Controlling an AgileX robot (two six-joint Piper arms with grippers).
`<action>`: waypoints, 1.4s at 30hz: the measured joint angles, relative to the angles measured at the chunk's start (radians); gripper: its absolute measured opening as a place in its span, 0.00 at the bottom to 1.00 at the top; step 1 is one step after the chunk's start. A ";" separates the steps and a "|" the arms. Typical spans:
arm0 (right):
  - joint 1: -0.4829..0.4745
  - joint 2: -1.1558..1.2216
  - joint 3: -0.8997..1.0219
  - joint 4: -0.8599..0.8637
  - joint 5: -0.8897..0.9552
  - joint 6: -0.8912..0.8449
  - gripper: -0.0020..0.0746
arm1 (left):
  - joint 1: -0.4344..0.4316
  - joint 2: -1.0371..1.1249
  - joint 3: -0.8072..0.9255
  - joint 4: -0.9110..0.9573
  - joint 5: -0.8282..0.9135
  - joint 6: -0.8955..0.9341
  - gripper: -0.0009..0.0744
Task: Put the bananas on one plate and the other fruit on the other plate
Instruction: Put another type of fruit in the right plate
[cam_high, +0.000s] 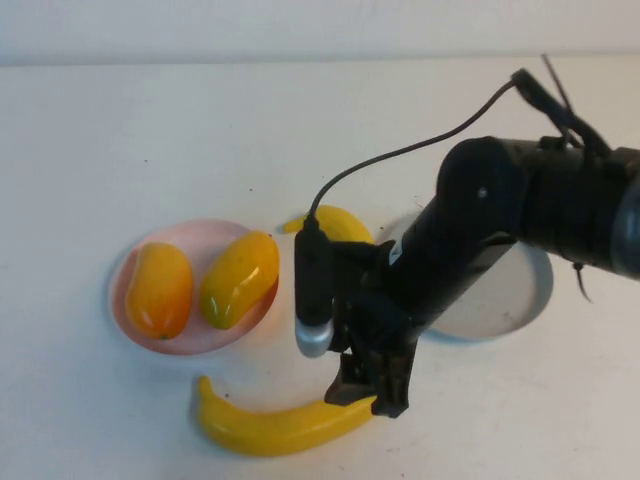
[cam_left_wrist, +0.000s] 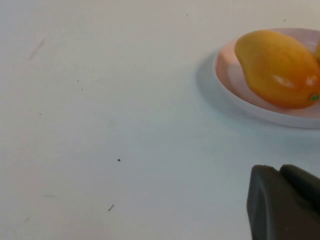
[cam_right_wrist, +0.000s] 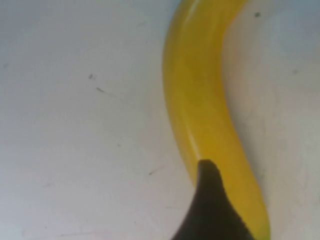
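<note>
One banana (cam_high: 270, 425) lies on the table near the front. My right gripper (cam_high: 368, 395) is open and low over its right end; in the right wrist view one finger (cam_right_wrist: 210, 200) is over this banana (cam_right_wrist: 200, 90) and the other finger is out of view. The second banana (cam_high: 335, 222) lies between the plates, partly hidden by the right arm. The orange fruit (cam_high: 158, 290) and the yellow fruit (cam_high: 240, 278) lie on the pink plate (cam_high: 125, 270). The grey-blue plate (cam_high: 510, 300) is bare and partly covered by the arm. My left gripper (cam_left_wrist: 280, 172) is shut and empty beside the pink plate (cam_left_wrist: 230, 85).
The right arm's cable (cam_high: 400, 155) loops over the table behind the plates. The left wrist view shows the orange fruit (cam_left_wrist: 277, 67) on the pink plate and bare white table around it.
</note>
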 joint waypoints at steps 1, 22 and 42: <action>0.003 0.021 -0.005 -0.003 0.007 -0.012 0.56 | 0.000 0.000 0.000 0.000 0.000 0.000 0.01; 0.042 0.185 -0.026 -0.078 -0.014 -0.042 0.57 | 0.000 0.000 0.000 0.000 0.000 0.000 0.01; 0.050 0.142 -0.030 -0.066 0.133 -0.001 0.42 | 0.000 0.000 0.000 0.000 0.000 0.000 0.01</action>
